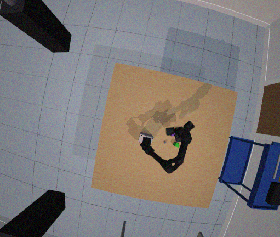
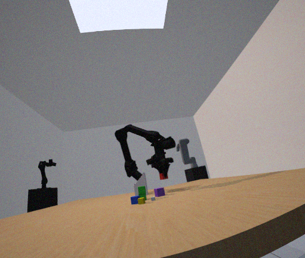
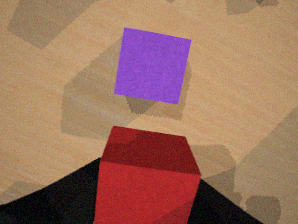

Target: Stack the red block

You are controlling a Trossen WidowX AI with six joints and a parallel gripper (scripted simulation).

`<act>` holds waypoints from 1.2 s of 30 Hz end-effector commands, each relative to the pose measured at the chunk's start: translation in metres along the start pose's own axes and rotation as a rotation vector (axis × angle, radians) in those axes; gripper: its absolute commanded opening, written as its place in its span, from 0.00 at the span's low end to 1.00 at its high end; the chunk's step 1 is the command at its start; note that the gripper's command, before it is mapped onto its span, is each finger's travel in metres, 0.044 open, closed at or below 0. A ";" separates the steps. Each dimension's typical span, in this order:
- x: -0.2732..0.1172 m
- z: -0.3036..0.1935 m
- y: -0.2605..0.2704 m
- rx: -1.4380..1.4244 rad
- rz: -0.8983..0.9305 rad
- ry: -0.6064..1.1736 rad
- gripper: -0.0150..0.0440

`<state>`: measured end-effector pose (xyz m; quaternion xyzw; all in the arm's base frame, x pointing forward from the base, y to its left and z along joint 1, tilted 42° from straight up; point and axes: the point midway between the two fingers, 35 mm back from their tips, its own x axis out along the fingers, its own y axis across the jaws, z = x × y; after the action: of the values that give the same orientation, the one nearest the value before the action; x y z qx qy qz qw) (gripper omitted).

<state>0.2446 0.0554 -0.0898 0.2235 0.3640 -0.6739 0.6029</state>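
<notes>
The tool grips the red block above the bench, and carrying it across too low could clip the green tower and topple it.

Red block: held in hand, raised above surface; green tower: upright on surface, top bare
</notes>
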 end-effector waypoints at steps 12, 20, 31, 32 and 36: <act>-0.032 0.003 0.003 0.008 0.012 0.012 0.25; -0.035 0.053 0.020 0.005 0.018 0.020 0.25; -0.032 0.127 0.028 0.008 0.015 0.009 0.25; -0.032 0.134 0.027 0.008 0.014 0.007 0.25; -0.030 0.151 0.025 0.010 0.010 0.002 0.25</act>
<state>0.2949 -0.0358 0.0156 0.2308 0.3606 -0.6752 0.6007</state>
